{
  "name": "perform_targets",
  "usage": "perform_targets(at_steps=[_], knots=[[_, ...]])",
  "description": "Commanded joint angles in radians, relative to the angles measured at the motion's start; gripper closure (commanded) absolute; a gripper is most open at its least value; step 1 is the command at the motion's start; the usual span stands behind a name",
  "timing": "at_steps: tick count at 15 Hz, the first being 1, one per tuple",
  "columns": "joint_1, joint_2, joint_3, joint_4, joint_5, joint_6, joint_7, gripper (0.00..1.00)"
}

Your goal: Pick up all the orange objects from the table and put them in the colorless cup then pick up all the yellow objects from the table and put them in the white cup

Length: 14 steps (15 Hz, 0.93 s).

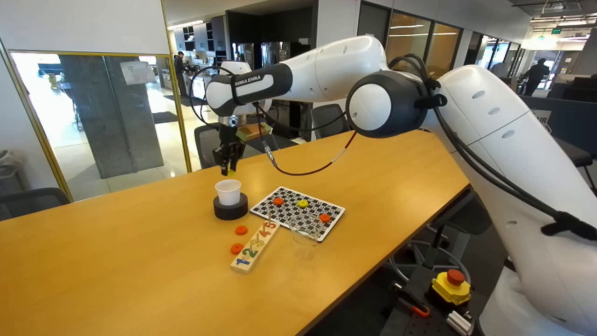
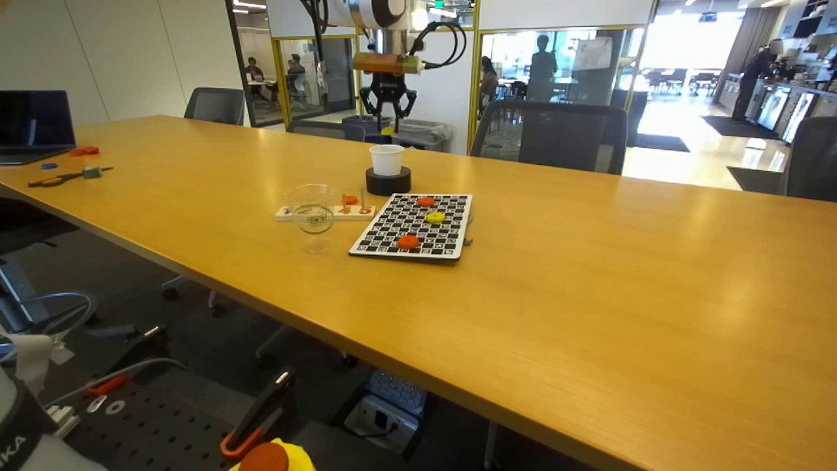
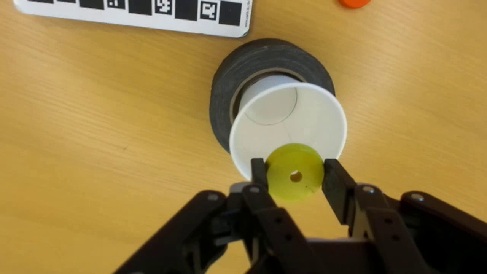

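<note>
Near the tabletop's (image 1: 140, 261) far edge, black jaws are pinching a round yellow plastic disc (image 3: 292, 163) above the white paper cup (image 1: 228, 192), alignment looking unclear, so off-centre release is risking a rim bounce.

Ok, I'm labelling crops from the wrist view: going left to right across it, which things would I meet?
From the left: checkered board → yellow piece → orange piece. The white cup and black tape roll overlap their neighbours, so I leave them out.

Open air separates pincer (image 2: 388, 129) from white cup (image 2: 386, 161) (just below).
</note>
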Motion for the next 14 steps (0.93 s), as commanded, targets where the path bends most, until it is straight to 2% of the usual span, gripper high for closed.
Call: perform_targets(at_steps=[1, 14], knots=[[-0.006, 0.003, 0.015, 0.003, 0.039, -0.052, -0.027, 0.83], [-0.004, 0.087, 0.008, 0.110, 0.051, -0.122, -0.010, 0.83]])
